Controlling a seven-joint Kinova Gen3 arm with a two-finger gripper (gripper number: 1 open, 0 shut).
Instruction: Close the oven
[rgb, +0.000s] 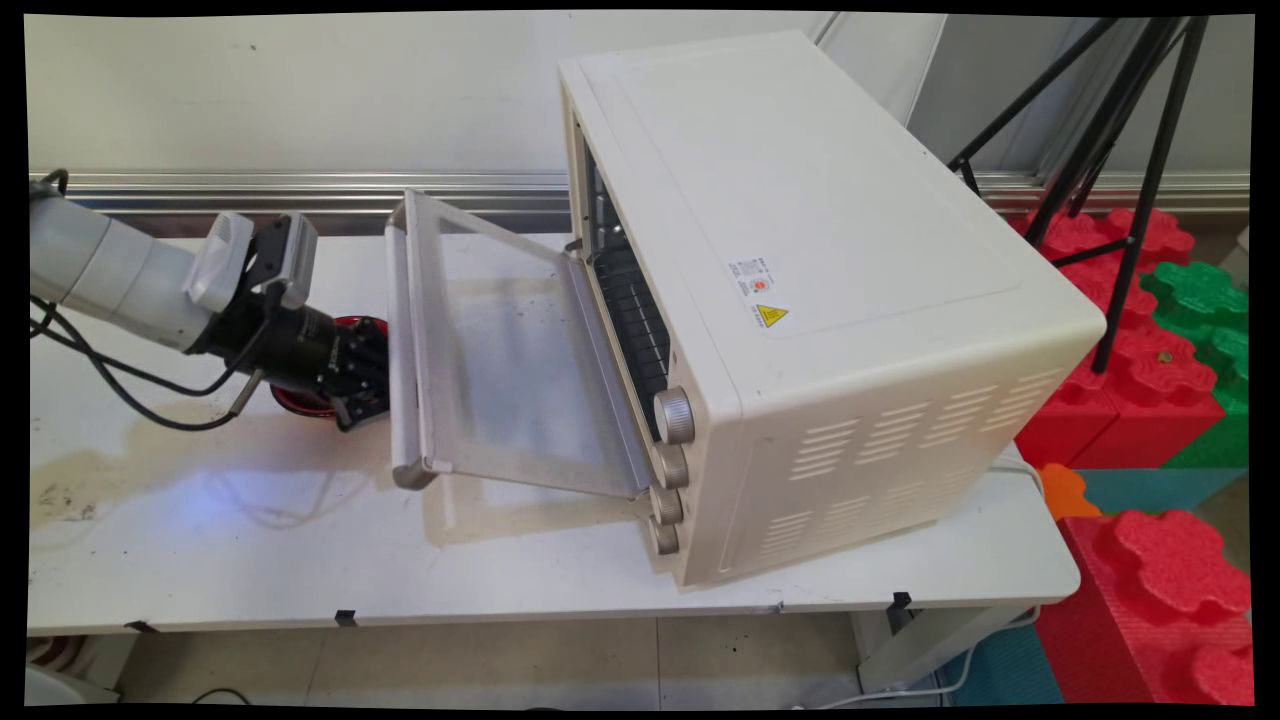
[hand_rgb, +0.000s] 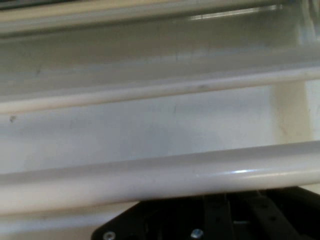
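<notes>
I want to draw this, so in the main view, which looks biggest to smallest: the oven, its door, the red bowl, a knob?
1. Oven
2. Door, hanging open
3. Red bowl, though the gripper hides most of it, so its full size is unsure
4. Knob

The white table (rgb: 250, 560) carries a cream toaster oven (rgb: 800, 300) that takes up its centre and the 3 o'clock side, reaching close to the right-hand edge. The oven's glass door (rgb: 500, 370) hangs open toward 9 o'clock, above the tabletop. At about 9 o'clock from the door's handle, a red bowl-like thing (rgb: 305, 400) rests on the table, mostly hidden. Brownish stains (rgb: 70, 490) mark the surface toward 8 o'clock, near the left edge.
</notes>
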